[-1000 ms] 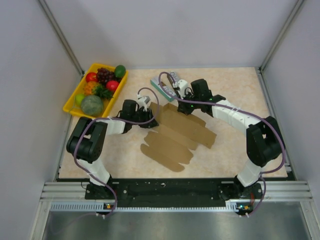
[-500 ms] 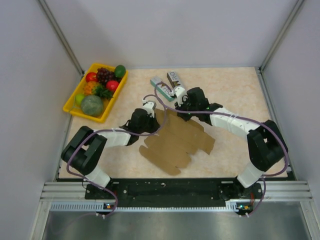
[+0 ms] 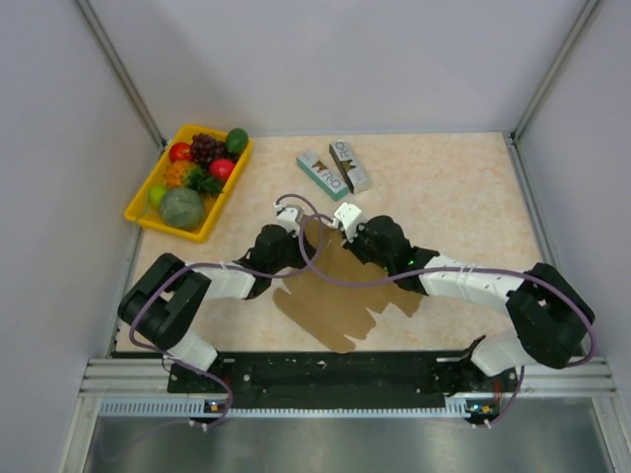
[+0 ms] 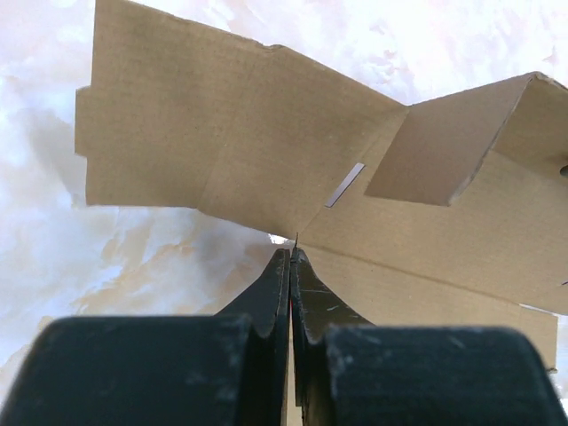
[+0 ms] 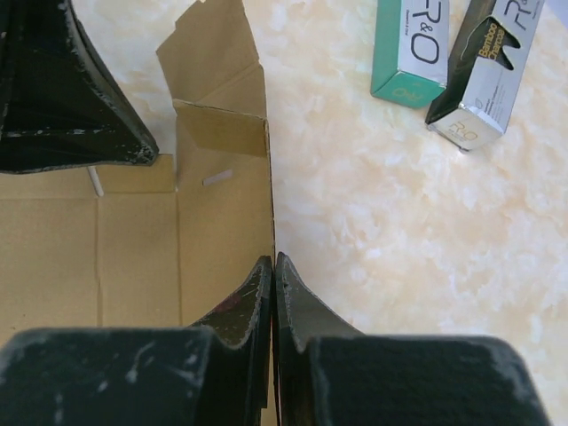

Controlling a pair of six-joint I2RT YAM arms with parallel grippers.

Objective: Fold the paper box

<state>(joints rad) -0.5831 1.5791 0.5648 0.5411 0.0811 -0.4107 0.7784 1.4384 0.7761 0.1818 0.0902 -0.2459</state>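
Marbled table; wrist views reveal end effectors pinching paper box.

Bright, even, diffuse light from above in all three views, no hard shadows. The top view is sharp edge to edge and the worktop is evenly lit. In the left wrist view the pale worktop is nearly washed out at the upper right. The paper box is well exposed with crisp grain and a soft grey shadow along its left edge. The black left end effector and right end effector read dark, low in detail, slightly soft at the bottom edge. Faint sheen on the brown box.
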